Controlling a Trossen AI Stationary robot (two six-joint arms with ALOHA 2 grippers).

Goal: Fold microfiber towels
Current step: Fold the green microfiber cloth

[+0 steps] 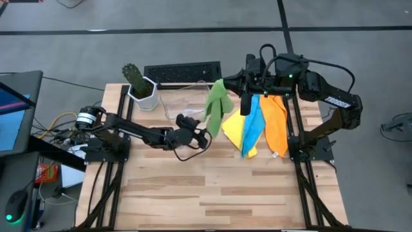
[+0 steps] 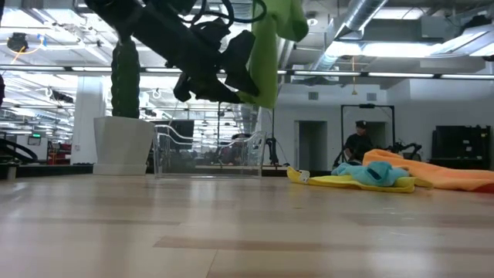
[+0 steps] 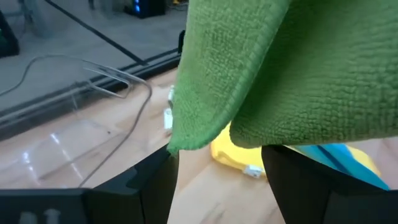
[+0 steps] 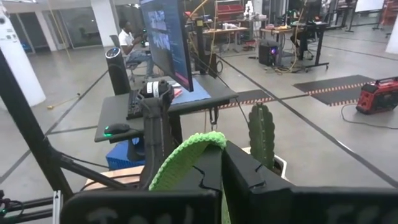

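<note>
The green towel (image 1: 219,106) hangs in the air over the middle of the table; it also shows in the low view (image 2: 268,46). My right gripper (image 1: 226,82) is shut on its top. My left gripper (image 1: 207,133) is open at the towel's lower end, one finger (image 3: 163,186) on each side of the hanging edge (image 3: 193,140). The yellow towel (image 1: 233,129), the light blue towel (image 1: 255,121) and the orange towel (image 1: 277,125) lie in a loose overlapping heap on the table's right part. My right gripper pinches a raised fold at the green towel's top (image 4: 186,152) between its two fingers. The fingers lie about level and come from the table's right side. The towel hangs slack below them, clear of the table. My left gripper: I cannot tell whether its open fingers touch the towel.
A clear plastic bin (image 1: 183,106) stands at the back, left of the towel. A cactus in a white pot (image 1: 140,87) stands at the back left, and a black grille (image 1: 182,72) lies behind the bin. The near half of the wooden table (image 1: 212,193) is bare. A person (image 2: 356,143) sits far off.
</note>
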